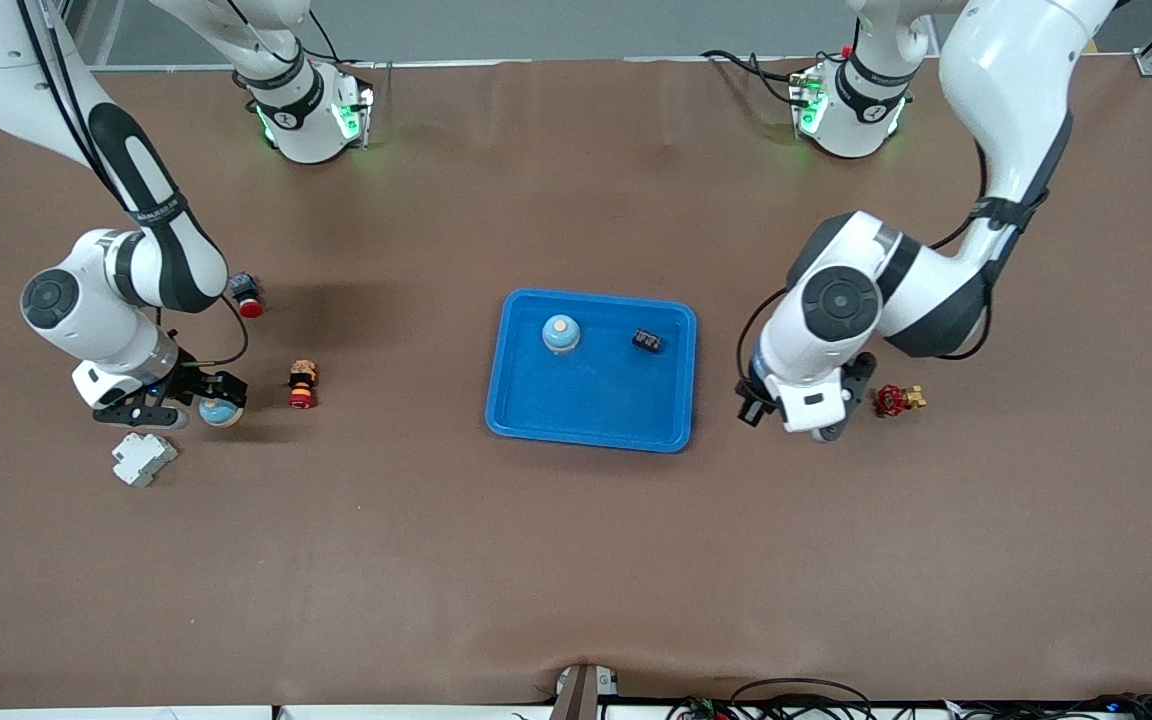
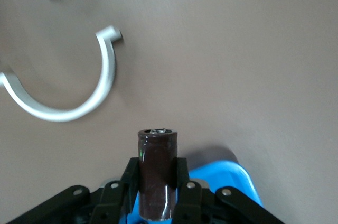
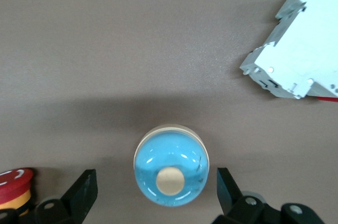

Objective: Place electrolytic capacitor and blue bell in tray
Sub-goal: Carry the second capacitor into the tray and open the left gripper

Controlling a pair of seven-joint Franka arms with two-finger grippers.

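While my right gripper [image 3: 156,184] stands spread wide with one finger on each side of the blue bell [image 3: 170,170], this bell rests on the table at the right arm's end, near a white breaker block [image 1: 143,458] and a red and yellow push button [image 1: 302,385]. I judge the bell hard, light and slippery on its round dome, so I would take it low, at the widest part. In the tray [image 1: 511,400], at the middle of the table, a second bell [image 1: 560,333] already sits beside a small black part [image 1: 647,341]. My left gripper [image 2: 157,168] is pinching the electrolytic capacitor [image 2: 157,152] across its body, over the table near the tray's rim; it seems stiff and light, with a glossy sleeve. I count two bells, one capacitor, one tray.
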